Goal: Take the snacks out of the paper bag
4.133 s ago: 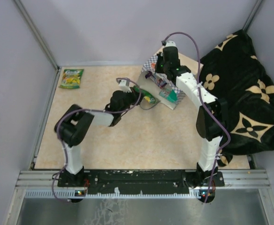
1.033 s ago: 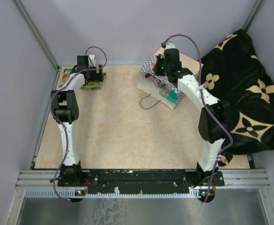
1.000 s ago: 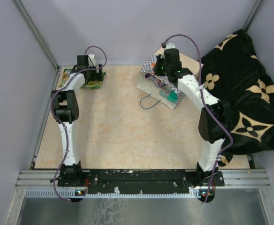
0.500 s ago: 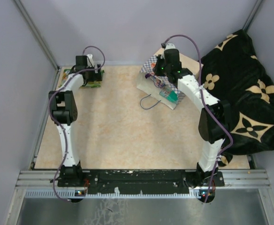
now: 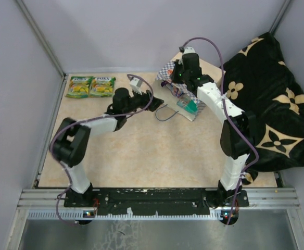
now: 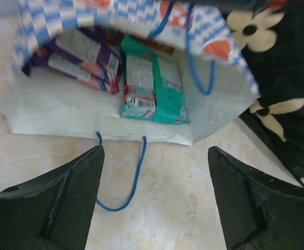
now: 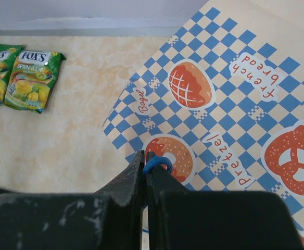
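Note:
The paper bag (image 5: 187,105) lies on its side at the back, its mouth facing left. My right gripper (image 7: 146,156) is shut on its upper blue cord handle (image 7: 158,162) and holds the mouth open. Inside lie snacks: a teal pouch (image 6: 154,86) and a purple pouch (image 6: 81,57). My left gripper (image 6: 154,172) is open just in front of the mouth, over the lower cord handle (image 6: 126,177), with nothing between its fingers. Two green-yellow pouches (image 5: 79,86) (image 5: 102,86) lie side by side in the far left corner.
A black cloth with tan flowers (image 5: 269,104) is heaped along the right side, right behind the bag. Grey walls close in the back and the left. The pale tabletop (image 5: 157,151) spreads between the arms.
My left arm has swung from the far left corner to the bag's mouth, leaving a second green-yellow pouch beside the first. The right gripper has stayed on the handle.

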Tool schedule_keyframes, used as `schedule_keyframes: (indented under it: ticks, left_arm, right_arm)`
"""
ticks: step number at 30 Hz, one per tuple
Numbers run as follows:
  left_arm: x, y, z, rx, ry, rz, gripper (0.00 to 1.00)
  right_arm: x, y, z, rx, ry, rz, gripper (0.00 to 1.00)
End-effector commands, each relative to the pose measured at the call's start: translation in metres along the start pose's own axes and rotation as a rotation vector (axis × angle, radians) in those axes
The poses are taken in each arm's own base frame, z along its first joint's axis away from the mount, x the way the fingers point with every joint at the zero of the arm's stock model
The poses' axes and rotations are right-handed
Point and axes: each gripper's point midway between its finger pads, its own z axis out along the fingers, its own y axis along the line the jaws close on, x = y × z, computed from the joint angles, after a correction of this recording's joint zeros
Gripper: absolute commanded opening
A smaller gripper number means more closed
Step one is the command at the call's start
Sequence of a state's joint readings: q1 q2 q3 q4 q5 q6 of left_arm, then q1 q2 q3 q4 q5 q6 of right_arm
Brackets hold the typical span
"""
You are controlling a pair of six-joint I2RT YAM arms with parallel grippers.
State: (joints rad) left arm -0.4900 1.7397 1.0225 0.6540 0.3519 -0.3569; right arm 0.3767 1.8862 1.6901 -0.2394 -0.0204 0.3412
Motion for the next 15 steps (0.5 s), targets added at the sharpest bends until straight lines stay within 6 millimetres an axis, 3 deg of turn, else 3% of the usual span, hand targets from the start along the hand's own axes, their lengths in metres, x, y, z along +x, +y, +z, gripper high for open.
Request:
schedule_keyframes:
  ticks: [1, 10, 15]
  left_arm:
    - [0.032, -0.016, 0.047, 0.136, -0.016, -0.098, 0.85]
    - [0.053, -0.022, 0.114, 0.189, -0.137, -0.138, 0.8]
    - [0.074, -0.005, 0.139, 0.068, -0.114, -0.117, 0.8]
  right_arm:
    - [-0.047, 0.01, -0.025, -0.024, -0.125, -0.005, 0.0]
    - [-0.052, -0.012, -0.04, -0.014, -0.132, 0.043, 0.0]
    - [-0.059, -0.016, -0.05, -0.004, -0.152, 0.048, 0.0]
